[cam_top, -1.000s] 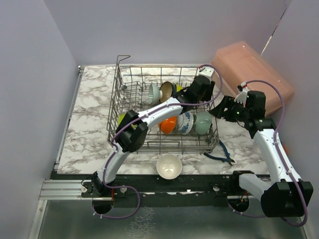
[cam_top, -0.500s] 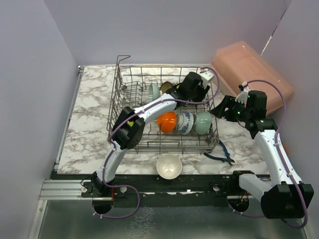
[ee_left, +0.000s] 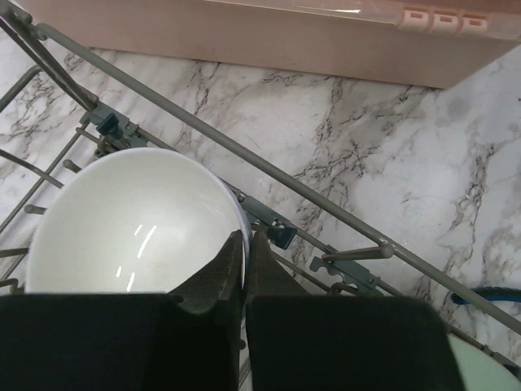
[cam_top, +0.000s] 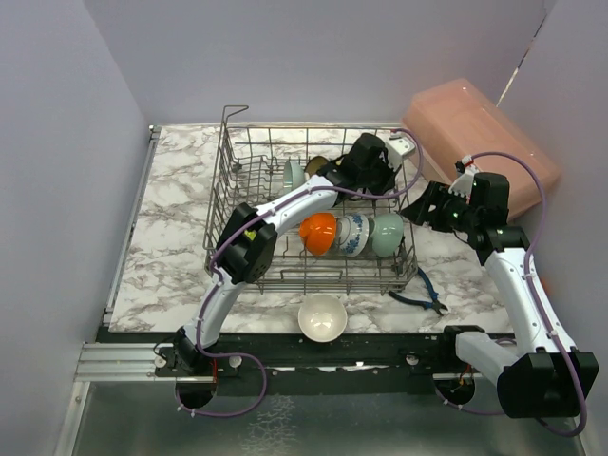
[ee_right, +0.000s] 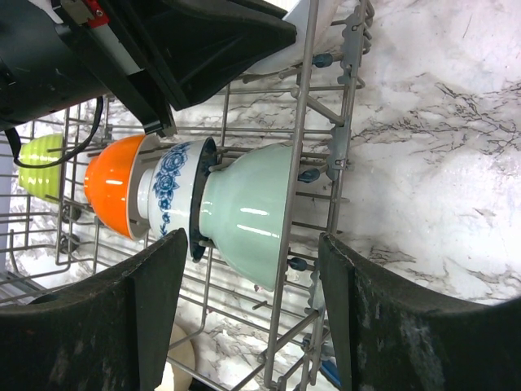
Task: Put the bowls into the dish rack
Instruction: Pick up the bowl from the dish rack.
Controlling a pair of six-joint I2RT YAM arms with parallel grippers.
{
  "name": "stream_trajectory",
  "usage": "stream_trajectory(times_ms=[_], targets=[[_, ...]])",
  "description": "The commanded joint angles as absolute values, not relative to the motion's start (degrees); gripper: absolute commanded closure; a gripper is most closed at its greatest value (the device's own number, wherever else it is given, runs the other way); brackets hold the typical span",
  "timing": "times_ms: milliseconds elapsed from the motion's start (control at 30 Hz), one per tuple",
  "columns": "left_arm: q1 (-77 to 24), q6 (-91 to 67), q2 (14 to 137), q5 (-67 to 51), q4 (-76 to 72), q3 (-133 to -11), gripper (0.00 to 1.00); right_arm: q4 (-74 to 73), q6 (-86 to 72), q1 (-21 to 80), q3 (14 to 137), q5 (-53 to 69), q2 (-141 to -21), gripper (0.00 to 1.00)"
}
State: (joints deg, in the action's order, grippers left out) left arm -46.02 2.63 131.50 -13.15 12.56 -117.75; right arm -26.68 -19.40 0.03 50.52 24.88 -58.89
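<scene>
Dish rack of grey metal wire (cam_top: 220, 209), large and square, standing on the white marble-patterned worktop (cam_top: 171, 237). Along its near row we see three bowls on edge, nested side by side: an orange bowl (cam_top: 318, 232), a white bowl with a blue flower pattern (cam_top: 353, 233) and a mint green bowl (cam_top: 387, 233), the last just inside the rack's right wall. Towards the far side stand a pale teal bowl (cam_top: 294, 177) and a beige bowl (cam_top: 317, 169). The right wrist view also shows a lime green bowl (ee_right: 37, 163) to the left of the orange one. A cream bowl (cam_top: 322, 316) sits mouth up on the worktop just in front of the rack, outside it. The left gripper (ee_left: 244, 238) is at the rack's far right corner, its fingers closed on the rim of a plain white bowl. The bowl (ee_left: 134, 220) is tilted against the corner wires. The right gripper (ee_right: 251, 240) hangs outside the rack's right wall, fingers spread wide and empty, facing the mint green bowl through the wires. A translucent pink plastic box (cam_top: 480, 133) lies at the far right, and blue-handled pliers (cam_top: 418, 296) lie off the rack's near right corner.
</scene>
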Motion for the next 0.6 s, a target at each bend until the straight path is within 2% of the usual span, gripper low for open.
stream_trajectory(times_ms=[0,300,567], targets=[[-46.7,1.1,132.3,-17.0,15.2,-120.1,1.00,-27.7,-18.8,0.3,52.4,23.9,-58.1,0.30],[-46.8,-6.3,128.1,-18.1,8.6,-119.6,1.00,-27.1,-19.5,0.3,52.5,24.3,-57.9,0.30],[-46.4,-8.9,116.1,-7.8,-8.2,-103.0,1.00,-26.2,-20.2,0.3,52.8,25.5,-57.5,0.30]])
